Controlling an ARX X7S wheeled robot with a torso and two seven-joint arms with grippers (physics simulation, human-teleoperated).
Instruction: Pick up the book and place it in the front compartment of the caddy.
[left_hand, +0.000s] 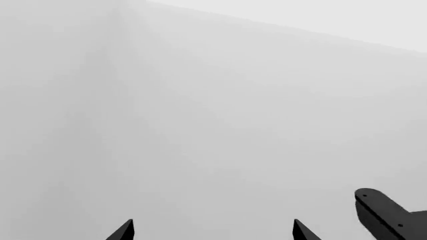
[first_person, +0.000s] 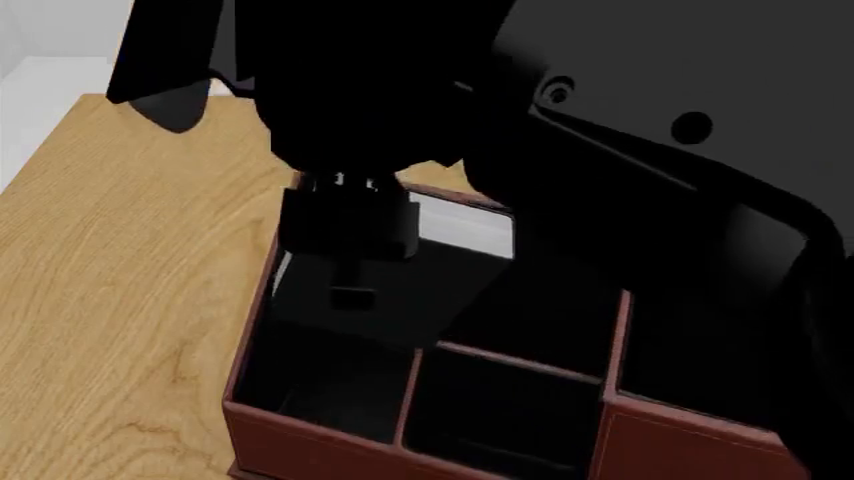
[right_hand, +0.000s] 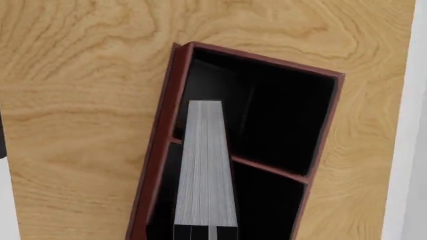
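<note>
A: Where is the book (right_hand: 205, 170)?

B: In the right wrist view its pale grey page edge points up at the camera, and it hangs over the box (right_hand: 321, 130), close along one long wall and crossing above a divider. In the head view the book (first_person: 461, 232) shows as a pale strip with a dark cover below, under the right tool (first_person: 344, 228).

A: Is that tool pinching it?

B: It sits right on top of the book, and dark bits of it touch the book's near end in the wrist view. The fingertips are hidden, so I cannot tell how tightly they are set.

A: How much open room is there in the box?

B: The compartments look black and bare. In the head view two open ones lie along the near red wall, split by a thin red divider, with another beside them. The book is narrow next to the openings, but it sits hard against the wall side, with more free space toward the other side.

A: Edges of the surface (first_person: 120, 280)?

B: The box lies near one edge of the wood in the wrist view, with a pale strip beyond. Bare wood stretches to the left in the head view.

A: What blocks the view?

B: The right arm (first_person: 627, 130) covers the top and right of the head view.

A: The left tool (left_hand: 213, 231)?

B: Spread, two dark tips apart, facing a blank grey-white background and holding nothing.
</note>
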